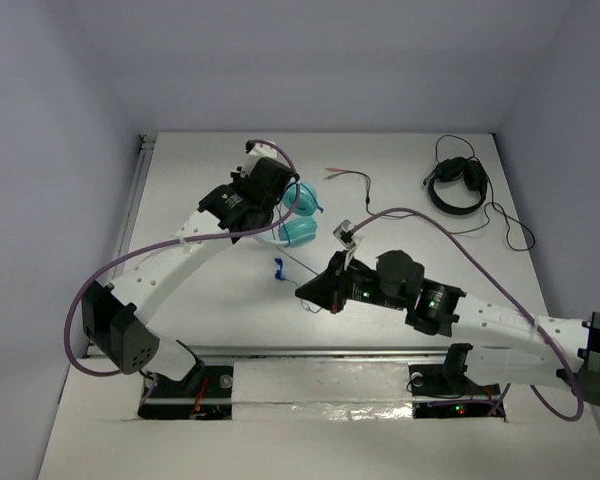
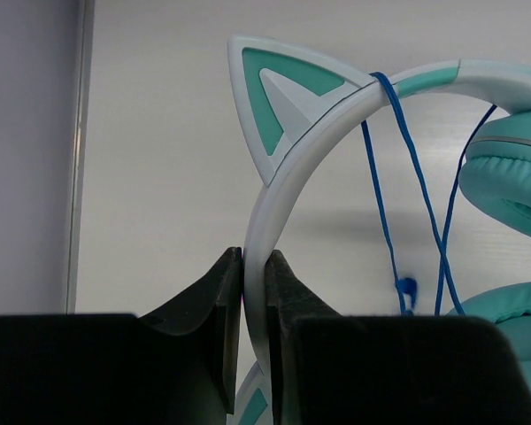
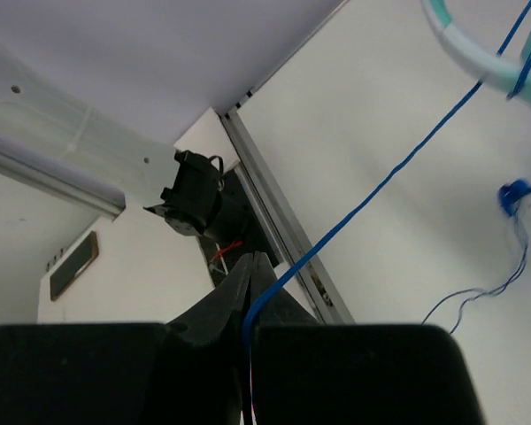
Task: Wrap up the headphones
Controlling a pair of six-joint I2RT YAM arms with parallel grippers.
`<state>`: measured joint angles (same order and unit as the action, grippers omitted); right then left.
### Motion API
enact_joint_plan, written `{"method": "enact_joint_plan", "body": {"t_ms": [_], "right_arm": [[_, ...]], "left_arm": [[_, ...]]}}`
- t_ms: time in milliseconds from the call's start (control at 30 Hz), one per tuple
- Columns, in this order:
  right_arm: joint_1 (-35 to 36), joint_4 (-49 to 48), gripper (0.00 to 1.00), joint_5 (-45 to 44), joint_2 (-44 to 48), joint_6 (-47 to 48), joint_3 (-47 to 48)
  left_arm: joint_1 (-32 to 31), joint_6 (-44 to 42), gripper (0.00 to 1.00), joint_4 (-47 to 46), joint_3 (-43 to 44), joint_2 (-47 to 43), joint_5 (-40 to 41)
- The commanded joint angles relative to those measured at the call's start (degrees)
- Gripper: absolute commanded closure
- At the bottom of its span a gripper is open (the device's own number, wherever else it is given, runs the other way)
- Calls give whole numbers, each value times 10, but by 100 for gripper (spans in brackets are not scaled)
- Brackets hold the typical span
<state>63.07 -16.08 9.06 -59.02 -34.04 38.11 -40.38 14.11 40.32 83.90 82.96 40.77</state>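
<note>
The teal headphones [image 1: 302, 222] are held up over the left half of the table. In the left wrist view their white headband [image 2: 336, 124] with a cat ear [image 2: 279, 97] runs up between my jaws. My left gripper [image 2: 255, 283] is shut on the headband; it also shows in the top view [image 1: 272, 200]. The thin blue cable [image 2: 385, 177] is looped over the headband. My right gripper [image 3: 252, 266] is shut on the cable [image 3: 380, 186], which runs taut up to the headphones [image 3: 465, 49]. In the top view this gripper [image 1: 305, 293] is in front of them. The blue plug [image 1: 279, 266] hangs between.
Smaller black headphones [image 1: 457, 187] with a black cable lie at the back right. A loose black cable with red tips [image 1: 352, 177] lies to the right of the teal headphones. A metal rail [image 1: 132, 215] runs along the table's left edge, and another along its front [image 3: 283, 239].
</note>
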Motion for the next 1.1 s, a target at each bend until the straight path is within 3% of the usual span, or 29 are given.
{"method": "enact_joint_plan", "body": {"t_ms": [0,233,533,800,1067], "right_arm": [[4,190,100,11,17,50,86],[4,379,100,-129,-14,141,196],[-41,461,100,-303,-71,192,282],[-84,465,100,-312,-80,216,330],[-149,403,100,-340,-110,209,303]], "left_arm": [[-3,12,100,-48,-38,-46,11],[-71,1,100,-2,-107,-101,-54],[-114,14,100,21,-173,-193,-134],[-138,-5,100,4,-189,-195,-169],[-146,-22,100,-31,-180,-228,-242]]}}
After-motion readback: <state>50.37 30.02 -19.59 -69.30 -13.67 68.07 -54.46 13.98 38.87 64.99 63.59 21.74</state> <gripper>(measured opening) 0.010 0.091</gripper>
